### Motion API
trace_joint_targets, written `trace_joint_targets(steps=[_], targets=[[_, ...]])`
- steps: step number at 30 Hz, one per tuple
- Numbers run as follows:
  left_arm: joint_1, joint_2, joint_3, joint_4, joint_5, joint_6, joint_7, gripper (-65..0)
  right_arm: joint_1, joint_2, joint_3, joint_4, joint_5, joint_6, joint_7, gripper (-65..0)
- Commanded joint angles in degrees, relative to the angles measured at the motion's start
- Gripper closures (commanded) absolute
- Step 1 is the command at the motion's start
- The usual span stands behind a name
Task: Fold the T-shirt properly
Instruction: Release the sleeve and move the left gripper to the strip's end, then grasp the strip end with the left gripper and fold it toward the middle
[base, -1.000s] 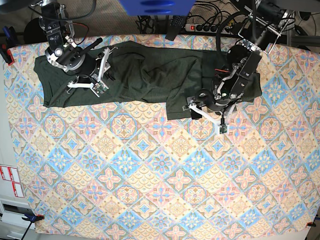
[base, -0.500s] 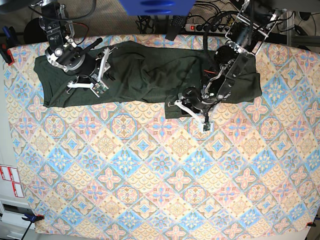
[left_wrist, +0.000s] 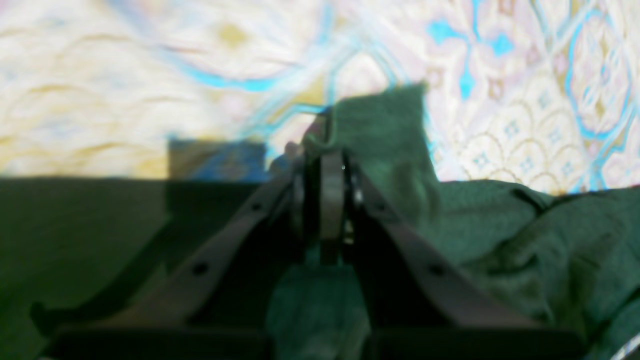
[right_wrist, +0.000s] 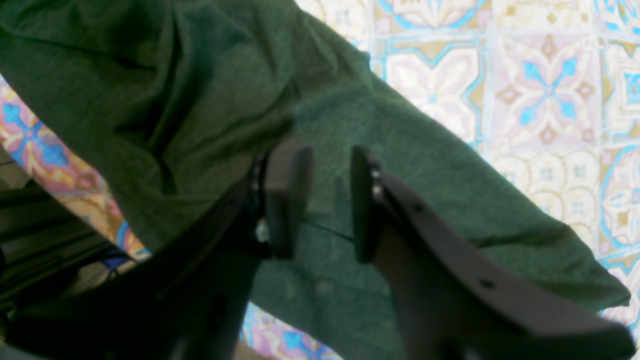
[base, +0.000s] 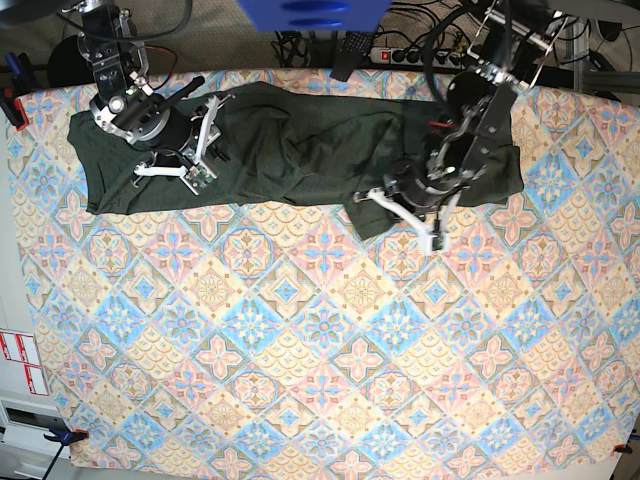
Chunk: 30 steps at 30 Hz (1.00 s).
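The dark olive T-shirt (base: 290, 150) lies crumpled across the far part of the patterned table. On the right of the base view, my left gripper (base: 383, 205) is at the shirt's front edge. The left wrist view shows this gripper (left_wrist: 325, 150) shut on the shirt, with a flap of green cloth (left_wrist: 385, 125) sticking out past the fingertips. Over the shirt's left part, my right gripper (base: 190, 150) hovers. In the right wrist view its fingers (right_wrist: 285, 195) stand apart, with only the shirt (right_wrist: 425, 165) lying behind the gap.
A tile-patterned cloth (base: 320, 340) covers the table in front of the shirt. A power strip and cables (base: 400, 50) lie behind the far edge, with a blurred blue object (base: 310, 12) above. Red-and-white labels (base: 22, 362) sit off the left edge.
My left gripper has gone from wide open to shut on the shirt's front edge. The right arm has not moved.
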Motion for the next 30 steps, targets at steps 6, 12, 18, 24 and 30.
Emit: trace_joint_targets(steps=[6,12,18,24,30], targets=[[10.6,-4.16,-11.39,14.05,0.32,-0.08,-0.78,0.0,0.21,0.59,0.17,0.99,0.41,0.0,1.06,-17.2],[21.41,-6.27,-20.97,21.17,0.24,-0.25,-0.78,0.0,0.21,0.59,0.08,0.99,0.41,0.0,1.06,-17.2],[25.19,-6.27,-28.71,20.64,0.41,-0.34,-0.61,0.0,0.21,0.59,-0.01,0.99,0.41,0.0,1.06,-17.2],[25.46,-6.27,-28.8,19.06,0.5,-0.34,-0.43,0.0,0.12,0.59,-0.09,0.99,0.41,0.0,1.06,-17.2],[25.28,-8.55,-24.76,19.06,0.24,-0.16,3.52,-16.9,-0.05,0.59,-0.09,0.99,0.41,0.0,1.06,-17.2]])
